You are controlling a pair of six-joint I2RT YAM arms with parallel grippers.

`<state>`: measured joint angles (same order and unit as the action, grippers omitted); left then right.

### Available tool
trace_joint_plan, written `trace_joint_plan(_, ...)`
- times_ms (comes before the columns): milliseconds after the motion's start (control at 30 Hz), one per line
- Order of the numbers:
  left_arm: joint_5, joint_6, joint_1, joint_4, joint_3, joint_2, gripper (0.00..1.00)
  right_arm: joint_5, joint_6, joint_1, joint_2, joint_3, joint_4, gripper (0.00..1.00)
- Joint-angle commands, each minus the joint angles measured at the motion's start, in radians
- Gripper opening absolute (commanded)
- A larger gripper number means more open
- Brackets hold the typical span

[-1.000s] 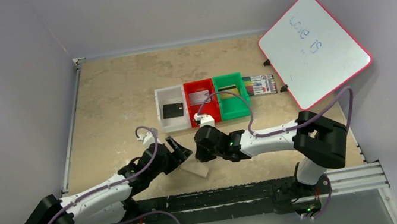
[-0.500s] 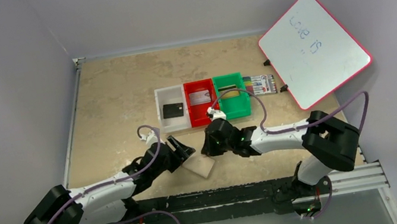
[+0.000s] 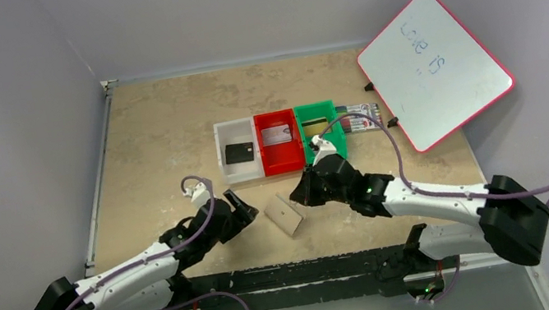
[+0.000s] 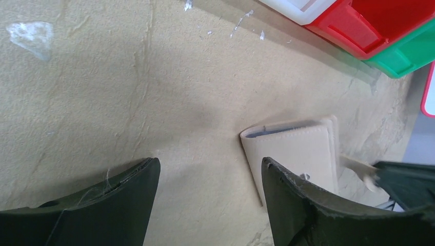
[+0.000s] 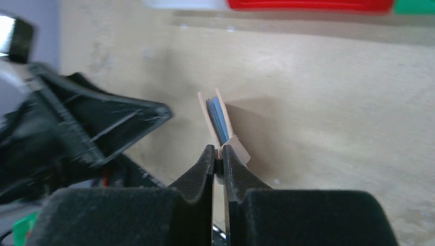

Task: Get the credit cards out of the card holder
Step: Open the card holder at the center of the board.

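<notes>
The tan card holder (image 3: 284,216) hangs between my two grippers, folded, with a small snap on top. My right gripper (image 3: 301,198) is shut on its little tab (image 5: 233,145); in the right wrist view the holder (image 5: 218,115) shows edge-on, light-blue layers between its tan covers. My left gripper (image 4: 210,163) stands open just left of the holder (image 4: 292,151), with only bare table between its fingers. A black card (image 3: 239,153) lies in the white bin, a pale card (image 3: 276,134) in the red bin and another card (image 3: 314,124) in the green bin. Whether cards sit inside the holder is hidden.
White bin (image 3: 224,161), red bin (image 3: 283,167) and green bin (image 3: 327,151) stand in a row behind the holder. A striped marker pack (image 3: 362,115) lies to their right. A red-framed whiteboard (image 3: 434,67) leans at the back right. The rail runs along the near edge.
The right arm has swung out to the right, drawing the holder by its tab up and to the right. The left gripper has moved only slightly to the left, away from the holder.
</notes>
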<state>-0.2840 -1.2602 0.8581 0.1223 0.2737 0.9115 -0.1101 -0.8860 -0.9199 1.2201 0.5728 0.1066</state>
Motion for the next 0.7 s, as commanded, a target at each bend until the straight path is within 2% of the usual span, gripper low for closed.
trace_joint_plan(0, -0.030, 0.018, 0.002, 0.032, 0.032, -0.018, 0.73, 0.140, 0.035, -0.001, -0.100, -0.018, 0.185, 0.08)
trace_joint_plan(167, -0.022, 0.007, 0.002, -0.001, 0.033, -0.038, 0.74, 0.214, 0.081, -0.002, -0.077, 0.004, 0.248, 0.09)
trace_joint_plan(333, -0.045, -0.017, 0.002, 0.016, 0.025, -0.069, 0.74, 0.198, 0.016, -0.001, -0.065, -0.016, 0.214, 0.08)
trace_joint_plan(533, -0.069, -0.006, 0.002, 0.067, 0.039, -0.085, 0.74, 0.231, 0.012, -0.002, -0.098, -0.006, 0.224, 0.09)
trace_joint_plan(667, -0.020, 0.037, 0.002, 0.003, 0.054, -0.101, 0.73, 0.187, -0.066, -0.001, -0.106, -0.018, 0.193, 0.09)
